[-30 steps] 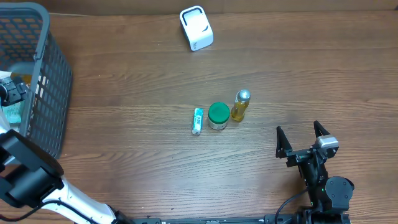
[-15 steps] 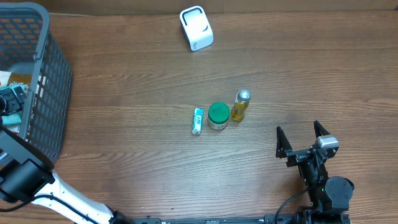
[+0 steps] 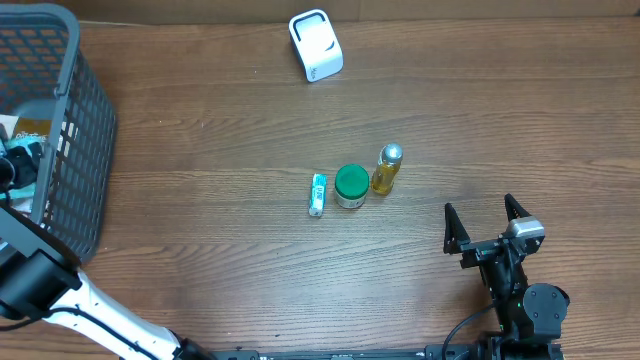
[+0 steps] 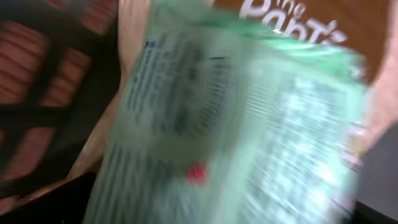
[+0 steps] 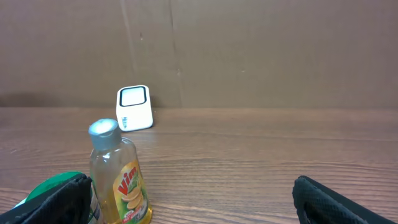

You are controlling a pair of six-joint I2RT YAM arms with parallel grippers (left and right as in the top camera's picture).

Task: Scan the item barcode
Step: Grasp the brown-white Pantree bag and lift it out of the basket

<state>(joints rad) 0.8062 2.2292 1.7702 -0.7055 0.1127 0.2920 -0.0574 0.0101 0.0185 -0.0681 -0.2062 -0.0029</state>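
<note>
The green packet (image 4: pixel 236 124), the item nearest the left pincer (image 3: pixel 8 166), lies inside the grey mesh basket (image 3: pixel 75 150) at the left edge of the tabletop (image 3: pixel 250 290). In the left wrist view it fills almost the whole picture as a blur, with a brown package bearing white letters (image 4: pixel 292 18) behind it and the basket's dark mesh to the left. The left pincer stands as wide as it goes. Its fingers show only at the bottom corners of its own camera view, so it cannot be told whether they touch the packet. The basket wall stands between that pincer and the rest of the tabletop. The white scanner (image 3: pixel 315 45) sits well apart, near the far edge. In the middle, in a close row, are a small blue-green tube (image 3: pixel 317 194) lying flat, a jar with a green lid (image 3: pixel 350 186) and an upright yellow bottle with a silver cap (image 3: pixel 387 169). The right pincer (image 3: pixel 487 225) hangs near the front right, jaws spread wide and holding nothing. From its wrist camera the bottle and the jar stand in front of it, with the scanner further back. Compared with the earlier overhead frames, the left pincer has moved lower and its arm has followed. The scanner, the three items in the row and the right arm have not moved.
</note>
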